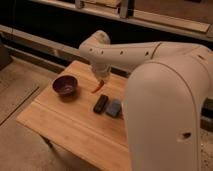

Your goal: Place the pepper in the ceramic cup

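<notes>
I work with just the one view. It looks down and forward from above, from behind the robot's arm, whose white shell crowds the right side, very near the lens. The wooden table sits farther off, seen at a slant, one corner toward me. The gripper, clamped on the pepper, hangs over the table's far half, just above mid-view.

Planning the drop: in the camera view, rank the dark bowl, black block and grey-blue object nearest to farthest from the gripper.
Gripper, holding the pepper mid-table:
1. Black block, just below.
2. Grey-blue object, lower right.
3. Dark bowl, at the table's left.
</notes>
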You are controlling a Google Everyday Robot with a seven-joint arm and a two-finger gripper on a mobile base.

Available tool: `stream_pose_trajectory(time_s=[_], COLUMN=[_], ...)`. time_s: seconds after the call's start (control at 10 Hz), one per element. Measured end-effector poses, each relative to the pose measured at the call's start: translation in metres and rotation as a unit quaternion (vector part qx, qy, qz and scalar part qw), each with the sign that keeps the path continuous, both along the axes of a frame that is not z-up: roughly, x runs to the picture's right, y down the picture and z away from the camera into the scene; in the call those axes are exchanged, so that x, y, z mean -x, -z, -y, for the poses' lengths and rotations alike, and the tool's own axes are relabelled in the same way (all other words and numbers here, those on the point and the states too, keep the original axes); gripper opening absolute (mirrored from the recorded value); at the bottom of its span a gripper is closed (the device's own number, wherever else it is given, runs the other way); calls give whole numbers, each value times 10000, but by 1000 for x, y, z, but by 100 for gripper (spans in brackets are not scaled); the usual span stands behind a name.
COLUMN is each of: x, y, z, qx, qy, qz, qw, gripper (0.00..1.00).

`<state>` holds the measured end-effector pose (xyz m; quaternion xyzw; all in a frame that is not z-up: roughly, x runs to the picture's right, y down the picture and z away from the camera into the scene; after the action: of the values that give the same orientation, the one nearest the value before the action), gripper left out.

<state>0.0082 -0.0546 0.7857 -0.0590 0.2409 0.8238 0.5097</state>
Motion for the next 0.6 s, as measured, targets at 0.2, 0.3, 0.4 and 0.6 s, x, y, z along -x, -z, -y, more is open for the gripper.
stream_pose_trajectory(time_s=[0.2,0.3,0.4,0.6], x=[-20,-29,-40,-45], y=[-8,-8,-4,-2], z=[11,15,20,23], qx=[-7,-38,-111,-172], qy=[-114,-210,-368,-448], qz=[-203,-258,-325,-340], qw=[9997,9994,9987,9983], gripper=[0,0,0,0])
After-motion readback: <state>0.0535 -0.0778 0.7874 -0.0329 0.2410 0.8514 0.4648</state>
